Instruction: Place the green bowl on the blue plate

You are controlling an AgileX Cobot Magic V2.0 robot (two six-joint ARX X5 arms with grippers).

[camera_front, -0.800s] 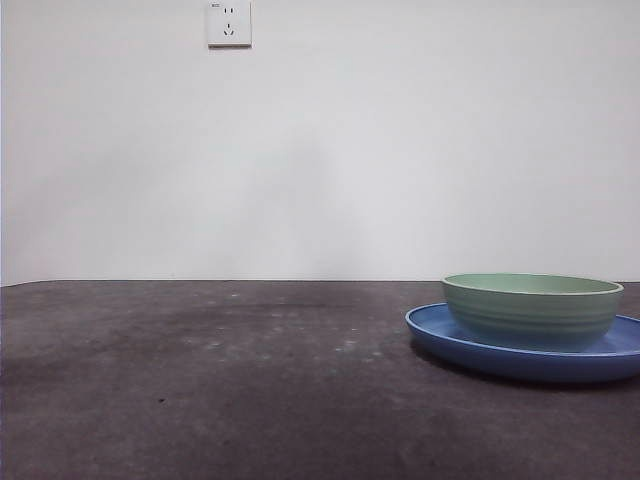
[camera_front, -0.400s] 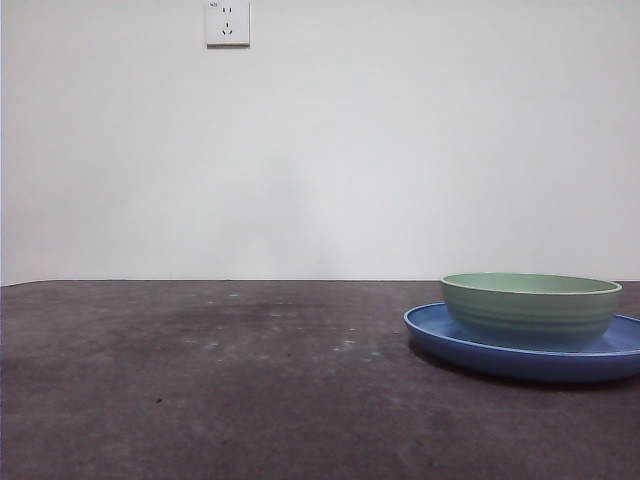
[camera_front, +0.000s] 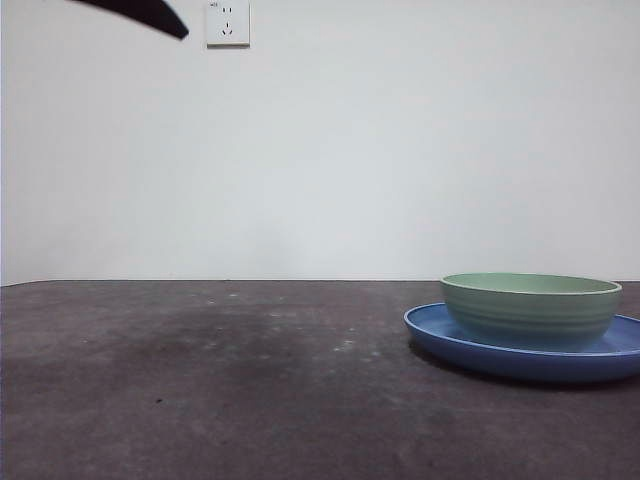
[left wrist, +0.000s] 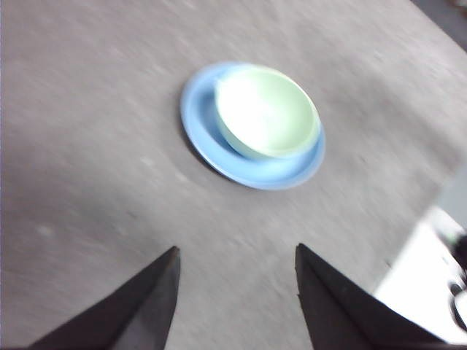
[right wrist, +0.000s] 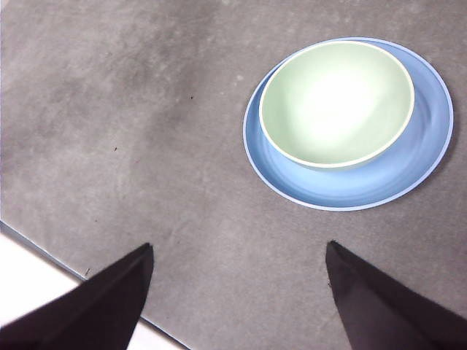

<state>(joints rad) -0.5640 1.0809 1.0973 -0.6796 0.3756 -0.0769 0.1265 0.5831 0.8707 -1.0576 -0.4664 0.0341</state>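
The green bowl (camera_front: 530, 308) sits upright inside the blue plate (camera_front: 440, 335) at the right of the table. Both wrist views look down on the pair from high up: the green bowl (left wrist: 267, 111) on the blue plate (left wrist: 198, 124), and the green bowl (right wrist: 336, 102) on the blue plate (right wrist: 423, 157). My left gripper (left wrist: 236, 248) is open and holds nothing, well above the table and away from the dishes. My right gripper (right wrist: 238, 245) is likewise open and holds nothing, high above the table. A black arm tip (camera_front: 150, 15) shows at the front view's top left corner.
A white wall socket (camera_front: 228, 22) is on the back wall. The dark table's edge (right wrist: 44, 251) shows in the right wrist view, with a pale floor beyond it. A pale area (left wrist: 427, 270) lies past the table's edge in the left wrist view.
A black arm tip has come into the front view's top left corner. The bowl and the plate have not moved.
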